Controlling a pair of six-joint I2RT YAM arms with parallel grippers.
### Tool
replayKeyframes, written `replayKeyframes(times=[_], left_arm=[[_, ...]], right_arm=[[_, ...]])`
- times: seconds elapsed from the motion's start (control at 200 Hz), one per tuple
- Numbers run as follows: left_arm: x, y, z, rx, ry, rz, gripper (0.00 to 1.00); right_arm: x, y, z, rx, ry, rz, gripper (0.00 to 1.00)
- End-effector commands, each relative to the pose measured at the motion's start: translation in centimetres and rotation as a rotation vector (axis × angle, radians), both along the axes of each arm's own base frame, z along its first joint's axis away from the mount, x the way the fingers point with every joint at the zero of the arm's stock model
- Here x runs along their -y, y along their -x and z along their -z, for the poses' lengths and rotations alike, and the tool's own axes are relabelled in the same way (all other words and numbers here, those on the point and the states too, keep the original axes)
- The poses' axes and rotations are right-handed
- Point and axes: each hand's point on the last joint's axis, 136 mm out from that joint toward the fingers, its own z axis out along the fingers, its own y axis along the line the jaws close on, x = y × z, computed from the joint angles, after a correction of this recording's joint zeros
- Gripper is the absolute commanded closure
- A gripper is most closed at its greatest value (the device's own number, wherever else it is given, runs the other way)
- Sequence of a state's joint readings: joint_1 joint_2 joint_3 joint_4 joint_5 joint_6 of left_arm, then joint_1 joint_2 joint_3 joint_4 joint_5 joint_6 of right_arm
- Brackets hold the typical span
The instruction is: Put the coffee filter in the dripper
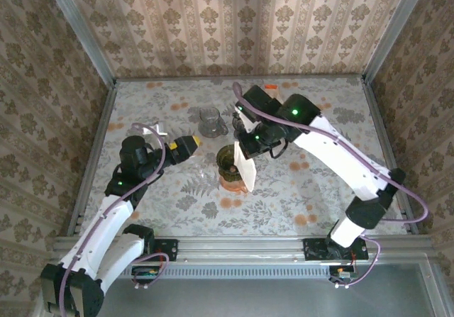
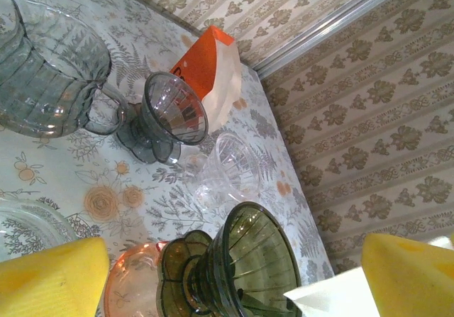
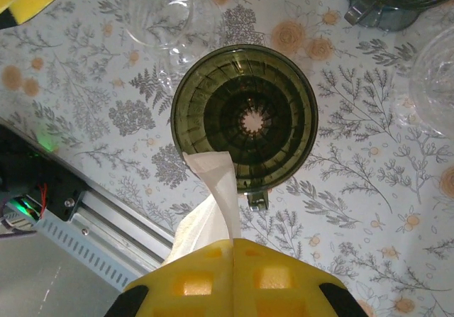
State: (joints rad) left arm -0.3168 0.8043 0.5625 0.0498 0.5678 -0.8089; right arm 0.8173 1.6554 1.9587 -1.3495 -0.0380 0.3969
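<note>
The dark green glass dripper stands on a pink glass server in the middle of the table. My right gripper hovers above it, shut on the white paper coffee filter. The filter hangs down with its lower tip at the dripper's rim. My left gripper is open just left of the dripper, its yellow fingers pointing toward it but still short of it. A corner of the filter shows by the dripper's mouth.
A grey glass pitcher, a grey dripper, a clear glass dripper and an orange box of filters stand behind the green dripper. Patterned walls enclose the table on three sides. The metal front rail runs along the near edge.
</note>
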Motion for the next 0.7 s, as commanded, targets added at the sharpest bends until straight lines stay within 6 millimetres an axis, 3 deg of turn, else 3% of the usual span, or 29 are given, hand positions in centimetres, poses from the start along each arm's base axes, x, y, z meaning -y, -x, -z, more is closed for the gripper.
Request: replayKeyframes(times=[0.0,0.3,0.695], left_arm=[[0.4,0.6,-0.4,0.039,-0.014,0.023,0.07],[1.8,1.3,-0.7,0.062,-0.023,0.083,0.08],[5.7,2.4,-0.5,0.087,-0.055,0.193,0.10]], right_arm=[[0.7,-0.4,0.0,-0.029,0.054,0.006,1.00],[0.5,-2.7,2.6,-0.060,0.185,0.014,1.00],[-1.2,-4.9,5.1,-0.052,0.234,0.015,1.00]])
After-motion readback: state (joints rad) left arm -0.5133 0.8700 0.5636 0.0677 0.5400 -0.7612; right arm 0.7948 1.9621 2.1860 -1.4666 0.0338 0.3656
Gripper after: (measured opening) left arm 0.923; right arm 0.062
